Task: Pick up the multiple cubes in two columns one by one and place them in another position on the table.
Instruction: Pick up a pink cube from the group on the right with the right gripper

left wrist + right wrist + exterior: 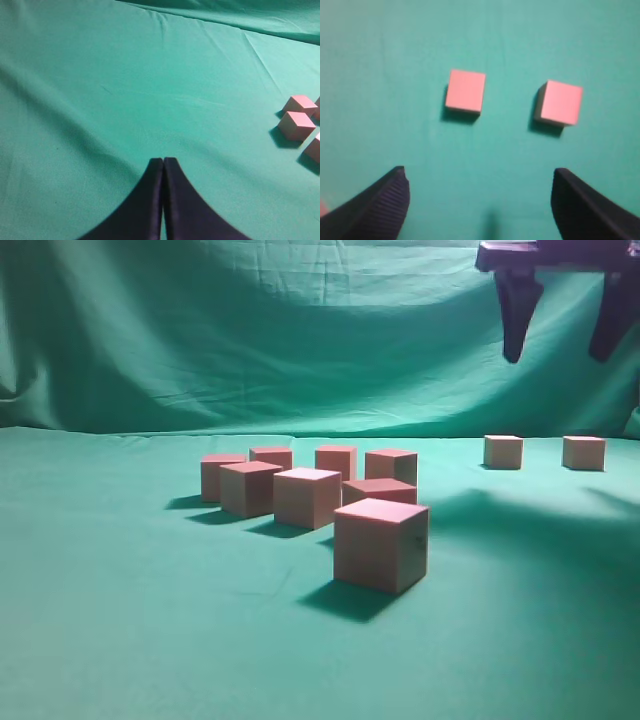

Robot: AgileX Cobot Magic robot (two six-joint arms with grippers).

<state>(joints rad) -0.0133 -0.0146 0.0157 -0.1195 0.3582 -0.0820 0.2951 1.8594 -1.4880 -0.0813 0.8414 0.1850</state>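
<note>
Eight cubes point(381, 543) sit in two columns mid-surface point(100, 620). Two placed cubes point(503, 451) rest side by side, apart, at about two o'clock from them. High above those, the right tool point(557, 345) hangs spread wide, holding nothing. The left tool point(163, 161) is clenched empty over bare cloth, seemingly clear of it; three cubes show at its three o'clock.

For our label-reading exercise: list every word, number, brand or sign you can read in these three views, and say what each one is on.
None can be read in any view.
Cubes: plain faces, no letters or numbers.
Two cubes set apart: also blank, though that view is blurred.
Cloth: plain green, no print.
Right end effector and left end effector: dark, no marking shows.
</note>
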